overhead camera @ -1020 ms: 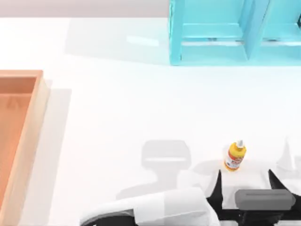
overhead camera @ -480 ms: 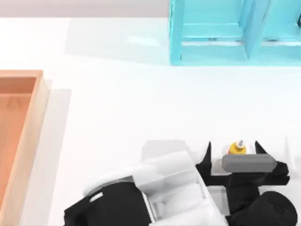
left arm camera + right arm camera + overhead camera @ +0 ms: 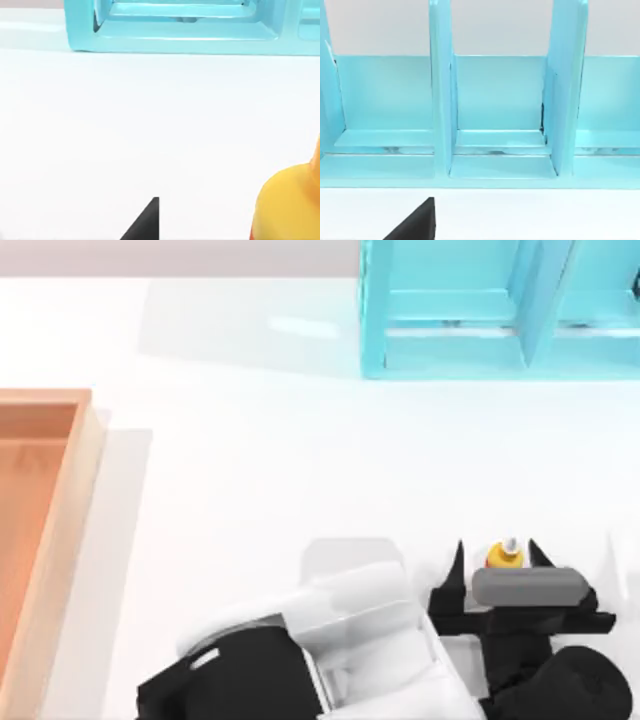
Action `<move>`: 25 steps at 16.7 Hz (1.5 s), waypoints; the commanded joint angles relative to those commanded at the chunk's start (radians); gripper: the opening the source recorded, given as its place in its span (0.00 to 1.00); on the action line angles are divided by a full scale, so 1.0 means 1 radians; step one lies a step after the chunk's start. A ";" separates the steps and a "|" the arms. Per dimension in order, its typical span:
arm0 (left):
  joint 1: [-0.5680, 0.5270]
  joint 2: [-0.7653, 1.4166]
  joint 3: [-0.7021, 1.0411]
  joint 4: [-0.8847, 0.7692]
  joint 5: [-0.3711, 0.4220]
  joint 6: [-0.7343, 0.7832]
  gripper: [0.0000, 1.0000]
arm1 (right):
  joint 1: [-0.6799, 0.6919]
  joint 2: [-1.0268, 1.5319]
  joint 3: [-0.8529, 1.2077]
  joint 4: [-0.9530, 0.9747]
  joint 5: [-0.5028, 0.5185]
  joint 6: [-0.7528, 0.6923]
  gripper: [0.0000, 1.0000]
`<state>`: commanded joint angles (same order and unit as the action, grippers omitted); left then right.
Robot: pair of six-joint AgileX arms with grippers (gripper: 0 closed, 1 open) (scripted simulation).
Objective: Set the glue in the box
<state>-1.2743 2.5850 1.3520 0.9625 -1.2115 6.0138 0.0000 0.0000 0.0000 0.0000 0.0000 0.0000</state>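
Two black fingers (image 3: 458,562) of the left hand (image 3: 497,558) stand either side of the glue (image 3: 504,554), the bottle upright between them with only its yellow shoulder and white nozzle clear of the wrist block. Half a second ago those fingers stood wider. Now they have drawn in to a narrow gap, with one tip just beside the bottle and the other a little off it. I judge the hand is still open and not yet clamped. A second ago it sat short of the bottle altogether. In the left wrist view the glue (image 3: 285,205) looms close beside one fingertip (image 3: 147,222).

For the task, this means the approach is done and the grasp is closing. Lifting and carrying have yet to come.

Taking the turquoise cabinet (image 3: 450,350) as the mark, the glue stands on the white bench (image 3: 250,470) well in front of it, near the front edge. The box (image 3: 88,470) lies far to the cabinet's left and forward of it, at the bench's left side, well apart from the bottle. The carry is therefore a long sideways one.

The right arm is idle, with its wrist camera facing the cabinet; whether its hand is wide or narrow I cannot tell.

By count there is one glue bottle, one box, one cabinet with several open bays, and two arms, of which one is working.
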 joint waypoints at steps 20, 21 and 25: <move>-0.008 -0.066 -0.005 -0.051 -0.001 0.007 0.00 | 0.000 0.000 0.000 0.000 0.000 0.000 1.00; -0.008 -0.099 -0.008 -0.077 -0.002 0.008 0.00 | 0.000 0.000 0.000 0.000 0.000 0.000 1.00; -0.005 -0.237 -0.025 -0.198 -0.004 0.009 0.00 | 0.000 0.000 0.000 0.000 0.000 0.000 1.00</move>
<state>-1.2791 2.3477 1.3270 0.7650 -1.2156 6.0232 0.0000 0.0000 0.0000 0.0000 0.0000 0.0000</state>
